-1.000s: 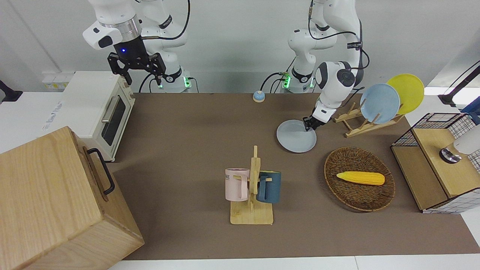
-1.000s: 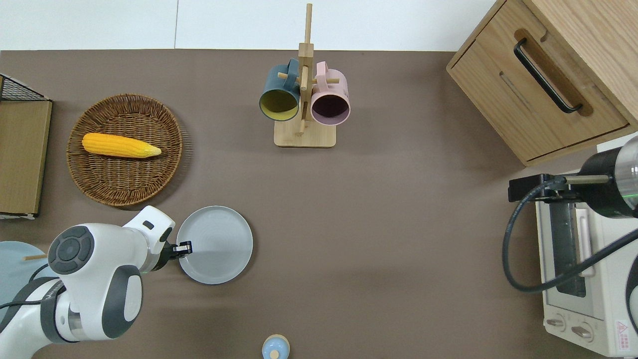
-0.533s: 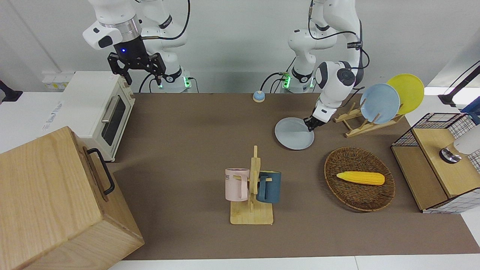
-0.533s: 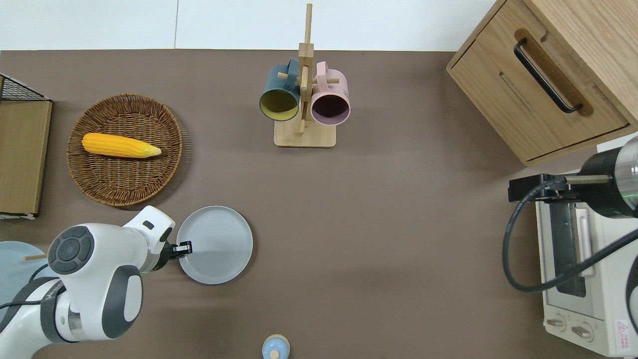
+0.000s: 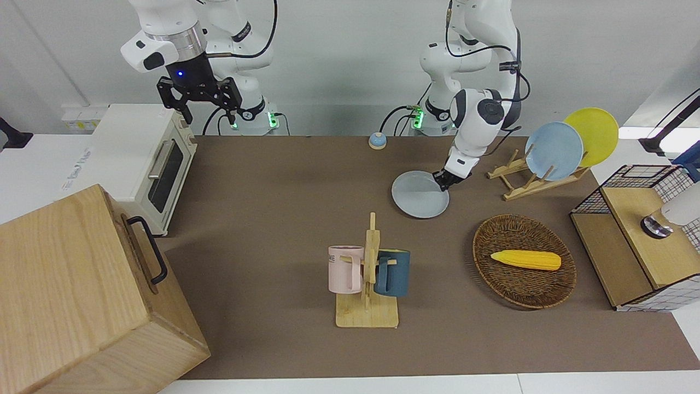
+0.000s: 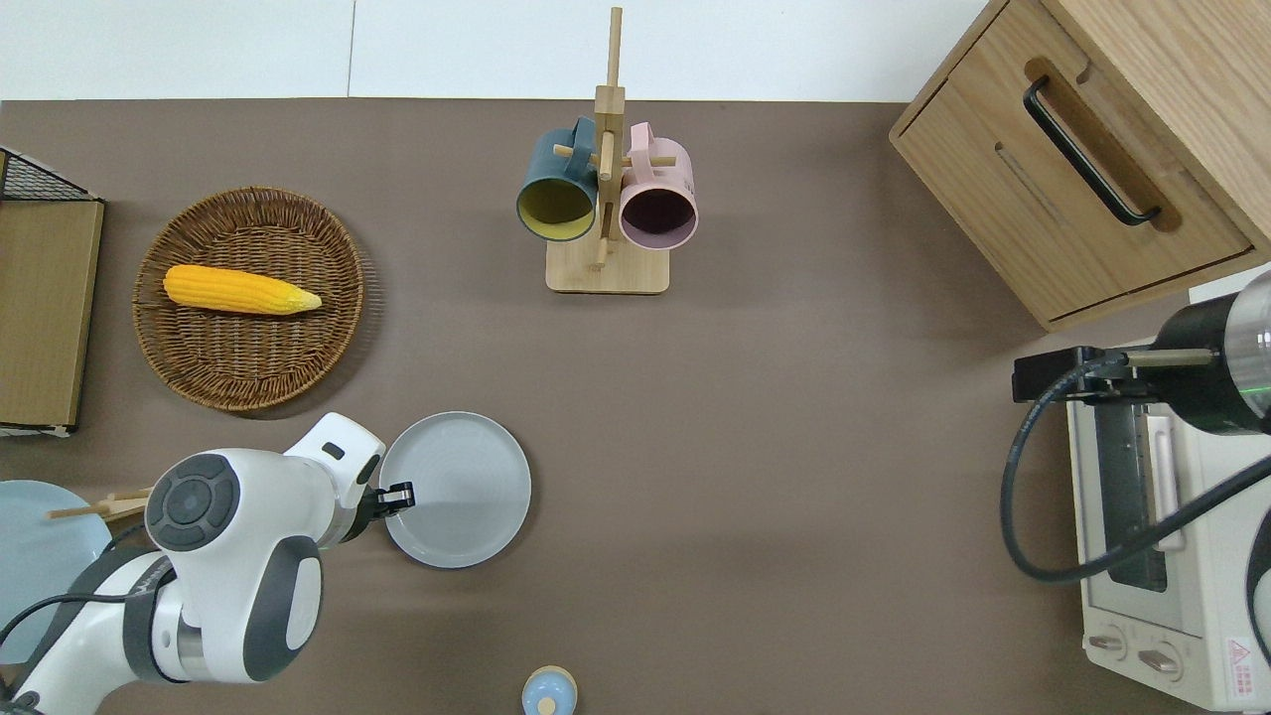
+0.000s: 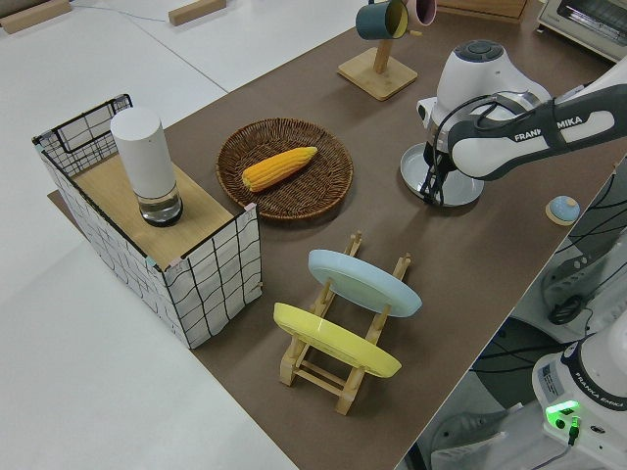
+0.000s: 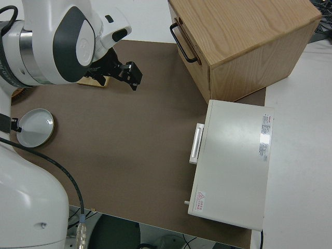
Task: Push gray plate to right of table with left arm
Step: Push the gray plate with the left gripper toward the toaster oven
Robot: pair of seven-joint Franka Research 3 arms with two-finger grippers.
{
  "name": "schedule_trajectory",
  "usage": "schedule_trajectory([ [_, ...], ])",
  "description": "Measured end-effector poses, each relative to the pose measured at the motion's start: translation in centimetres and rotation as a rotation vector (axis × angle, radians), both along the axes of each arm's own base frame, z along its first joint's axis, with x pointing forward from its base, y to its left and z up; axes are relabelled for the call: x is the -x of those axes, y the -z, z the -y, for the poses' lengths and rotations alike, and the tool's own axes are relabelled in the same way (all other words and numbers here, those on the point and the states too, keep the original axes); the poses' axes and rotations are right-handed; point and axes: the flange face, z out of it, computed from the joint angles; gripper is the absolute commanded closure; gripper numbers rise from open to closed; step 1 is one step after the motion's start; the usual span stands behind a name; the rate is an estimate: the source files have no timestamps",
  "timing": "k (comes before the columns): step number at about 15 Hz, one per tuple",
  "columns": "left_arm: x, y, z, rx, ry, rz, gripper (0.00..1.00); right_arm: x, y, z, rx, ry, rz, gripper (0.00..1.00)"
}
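The gray plate (image 5: pixel 420 196) lies flat on the brown table (image 5: pixel 273 191), about mid-table and nearer to the robots than the mug rack. It also shows in the overhead view (image 6: pixel 462 489), the left side view (image 7: pixel 453 168) and the right side view (image 8: pixel 35 127). My left gripper (image 5: pixel 442 183) (image 6: pixel 399 495) is shut, tilted down, with its tip on the plate's rim at the side toward the left arm's end. My right gripper (image 5: pixel 206 112) is open, empty and parked.
A wooden mug rack (image 5: pixel 367 279) holds a pink and a dark blue mug. A wicker basket (image 5: pixel 519 290) holds a corn cob. A dish rack (image 5: pixel 514 183) holds a sky-blue and a yellow plate. A small blue bell (image 6: pixel 548 692), a toaster oven (image 5: pixel 142 158), a wooden cabinet (image 5: pixel 82 295) and a wire crate (image 5: pixel 640 230) stand around.
My left gripper has slid the gray plate a short way along the table toward the right arm's end. The right arm has not moved.
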Motion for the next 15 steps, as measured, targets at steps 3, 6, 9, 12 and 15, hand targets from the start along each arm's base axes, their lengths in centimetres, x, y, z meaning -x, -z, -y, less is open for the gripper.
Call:
schedule_trajectory([
  [3,0.2,0.0,1.2,-0.003,0.001,0.0,1.0,0.0,0.0,0.0,0.0,0.0,0.0,0.005],
  [6,0.5,0.0,2.6,-0.005,0.005,0.001,1.0,0.0,0.0,0.0,0.0,0.0,0.0,0.005],
  [9,1.0,0.0,4.6,-0.005,0.032,0.004,1.0,0.0,0.0,0.0,0.0,0.0,0.0,0.005],
  [12,1.4,0.0,6.8,-0.001,0.076,0.005,1.0,0.0,0.0,0.0,0.0,0.0,0.0,0.005],
  [15,1.6,0.0,9.2,0.005,0.114,0.006,1.0,0.0,0.0,0.0,0.0,0.0,0.0,0.005],
])
